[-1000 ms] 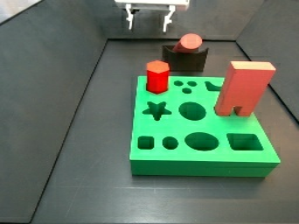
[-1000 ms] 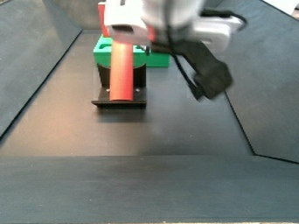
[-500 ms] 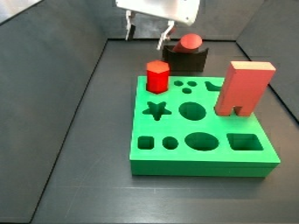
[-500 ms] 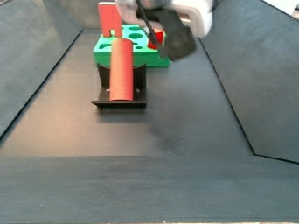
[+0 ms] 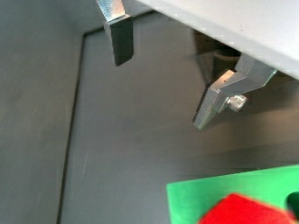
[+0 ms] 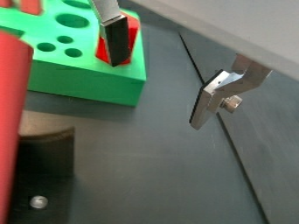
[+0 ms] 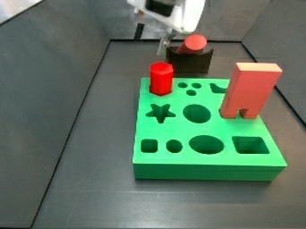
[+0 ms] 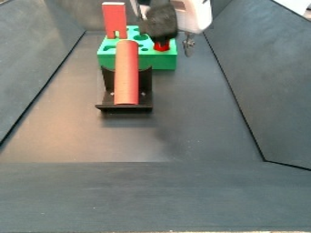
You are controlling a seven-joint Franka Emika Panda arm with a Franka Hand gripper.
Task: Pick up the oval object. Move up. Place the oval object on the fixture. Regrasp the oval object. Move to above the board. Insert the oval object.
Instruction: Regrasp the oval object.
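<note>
The oval object, a smooth red rod, lies lengthwise on the fixture, a small black block on the dark floor; in a side view only its round end shows above the fixture. In that view the board, a bright-green slab with cut-out holes, lies at 6 o'clock from the fixture, carrying a short red hexagonal peg and a tall salmon block. The gripper hangs above the floor just at 10 o'clock from the rod's end, not touching it. Both wrist views show the gripper with its silver fingers spread apart and nothing between them
</note>
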